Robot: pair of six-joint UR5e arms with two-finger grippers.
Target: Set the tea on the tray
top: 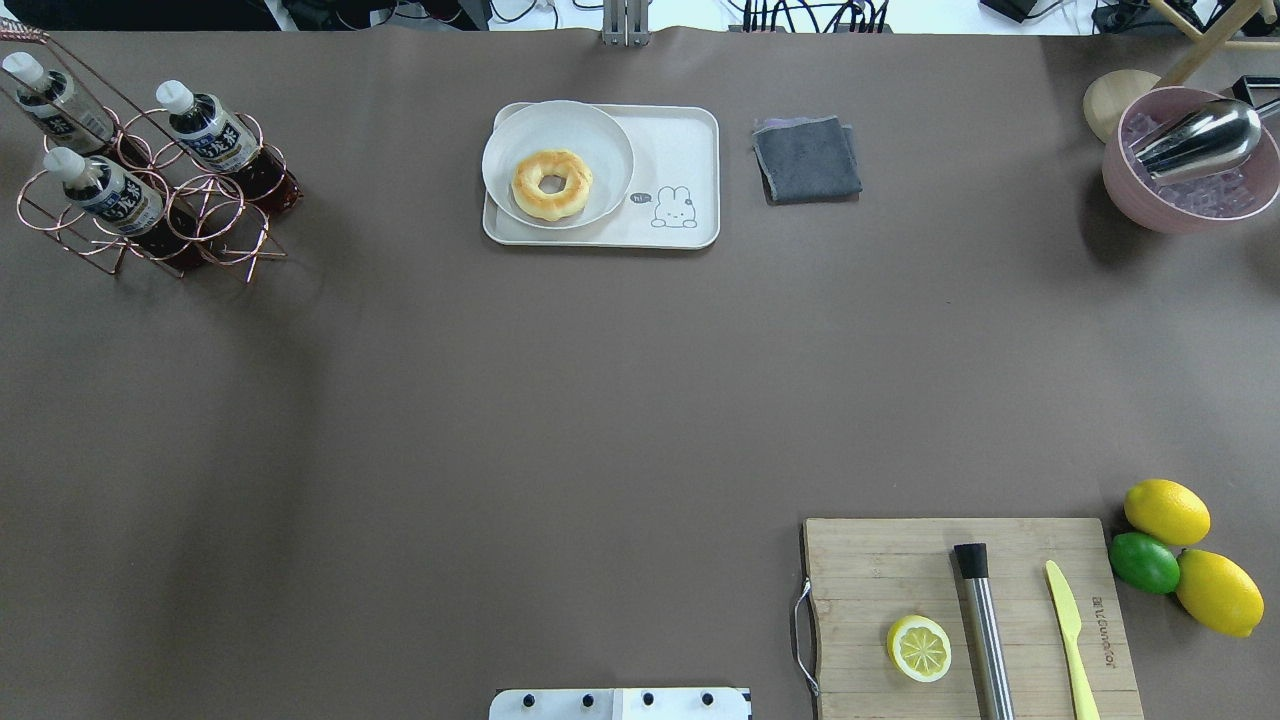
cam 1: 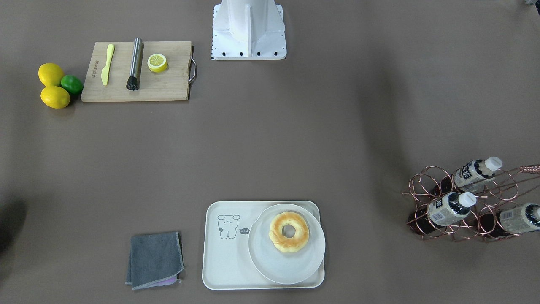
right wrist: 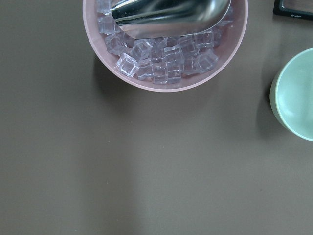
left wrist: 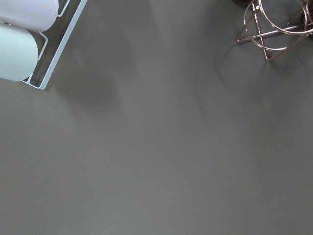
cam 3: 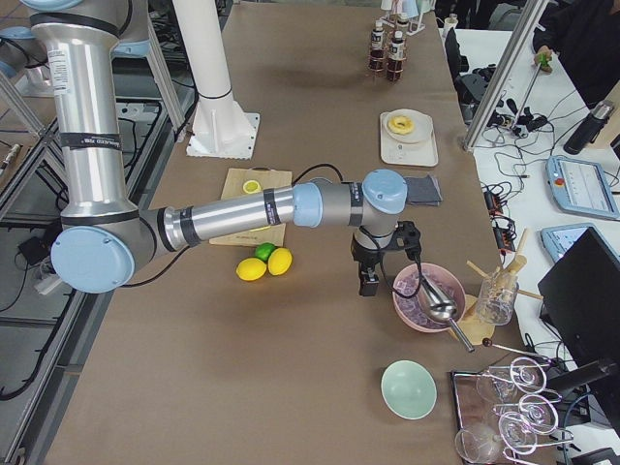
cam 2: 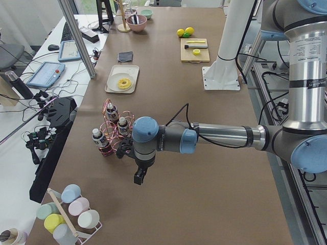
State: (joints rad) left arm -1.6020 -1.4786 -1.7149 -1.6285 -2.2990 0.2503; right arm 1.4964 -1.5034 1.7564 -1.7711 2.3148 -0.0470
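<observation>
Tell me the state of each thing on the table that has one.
Tea bottles: all capped, tilted in copper rack.
Tray: holds plate with doughnut; cartoon side bare.
Cloth: folded.
Lemon half: cut face up, on cutting board.
Pink bowl: filled with ice, scoop in it.
Left pincer: cannot tell.
Right pincer: cannot tell.

We see two arms built alike. The left arm point(cam 2: 225, 137) has brushed silver tubes, grey joint housings and pale blue round caps, with thin black bands at the seams, a black cable looped along its forearm, and small print down one tube. The right arm point(cam 3: 228, 215) matches it. The left gripper point(cam 2: 138, 178) and the right gripper point(cam 3: 368, 288) are black. The white column point(cam 2: 234, 35) has a flat white base plate point(cam 1: 249, 46) with dark screws along one edge.
</observation>
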